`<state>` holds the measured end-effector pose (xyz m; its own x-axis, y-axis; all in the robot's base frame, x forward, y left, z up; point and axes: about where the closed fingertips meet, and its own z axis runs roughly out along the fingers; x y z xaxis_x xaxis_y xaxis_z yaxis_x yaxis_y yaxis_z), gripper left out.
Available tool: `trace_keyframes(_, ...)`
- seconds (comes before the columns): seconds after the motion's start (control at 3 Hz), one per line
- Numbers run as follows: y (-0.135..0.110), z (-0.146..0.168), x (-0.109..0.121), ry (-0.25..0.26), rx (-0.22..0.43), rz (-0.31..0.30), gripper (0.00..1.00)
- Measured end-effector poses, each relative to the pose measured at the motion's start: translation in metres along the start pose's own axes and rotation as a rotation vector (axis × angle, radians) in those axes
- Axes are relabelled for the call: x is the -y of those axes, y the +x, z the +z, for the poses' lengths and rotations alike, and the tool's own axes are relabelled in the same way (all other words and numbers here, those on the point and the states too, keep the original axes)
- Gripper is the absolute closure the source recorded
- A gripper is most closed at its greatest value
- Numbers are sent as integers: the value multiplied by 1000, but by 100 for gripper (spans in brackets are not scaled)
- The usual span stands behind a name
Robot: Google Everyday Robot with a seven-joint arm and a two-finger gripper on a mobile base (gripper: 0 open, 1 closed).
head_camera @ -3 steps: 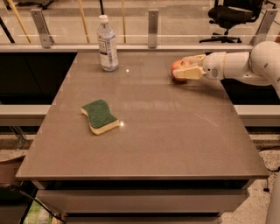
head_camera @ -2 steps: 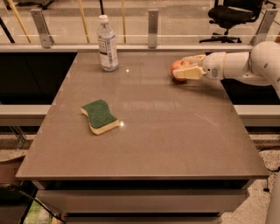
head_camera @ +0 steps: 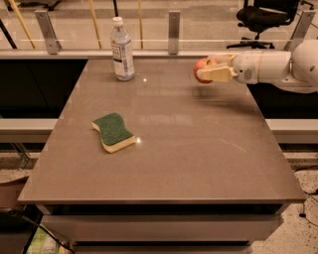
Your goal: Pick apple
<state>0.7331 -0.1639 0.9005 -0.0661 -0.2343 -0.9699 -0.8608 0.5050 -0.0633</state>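
Since a second ago the apple (head_camera: 200, 66) has come up off the bench (head_camera: 189, 154), carried a little higher by the gripper (head_camera: 206, 68), while the sponge and bottle lie where they did. At the left, the sponge (head_camera: 113, 131) lies flat with its green face up and its yellow layer showing along the near side. It sits in the left half of the bench, well in from the left edge and about midway between the far and near edges. Further back, the bottle (head_camera: 121, 49) stands upright near the far left corner, clear, with a white cap and a label. It is well apart from the sponge. Toward the far right corner the red-orange apple hangs above the surface, with a dim shadow on the bench below it. The cream fingers (head_camera: 216, 75) are closed on the apple, one on its near side and one on its far side, and they reach in from the right. Behind them the white arm (head_camera: 263, 67) runs out past the right edge. Beyond the far edge a rail (head_camera: 173, 31) with metal posts crosses the view, and a dark chair (head_camera: 266, 14) stands at the far right.
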Motion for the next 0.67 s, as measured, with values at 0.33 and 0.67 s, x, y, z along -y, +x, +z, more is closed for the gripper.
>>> trace_keyframes(0.33,-29,-8,-6,14,31,-12,100)
trace_keyframes(0.67,-65,-21,-11,57,59,-53,100)
